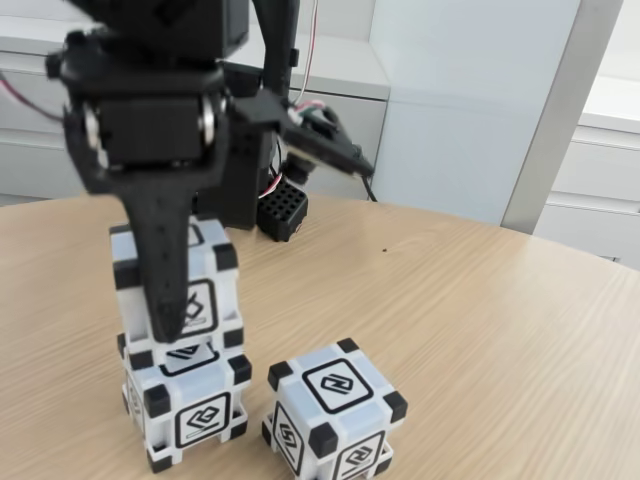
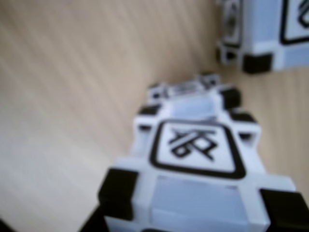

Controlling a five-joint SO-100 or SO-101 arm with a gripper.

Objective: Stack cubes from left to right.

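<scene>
Covering much of the upper cube [image 1: 205,290] at lower left of the fixed view, the tool [image 1: 170,325] is seen pinching it atop a second cube [image 1: 190,405]; a third cube [image 1: 335,410], white with black corners, stands just beside on the table [image 1: 480,330].

A blurred cube [image 2: 195,166] fills the foreground — another cube [image 2: 265,29] sits on the wooden table [image 2: 63,96] beyond.

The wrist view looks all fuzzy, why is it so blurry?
In the wrist view the top cube sits very close to the lens, so it is soft, and so is the far cube. The fixed view is sharper on the cubes; there the near gripper is blurred. Light is even, no glare.
</scene>
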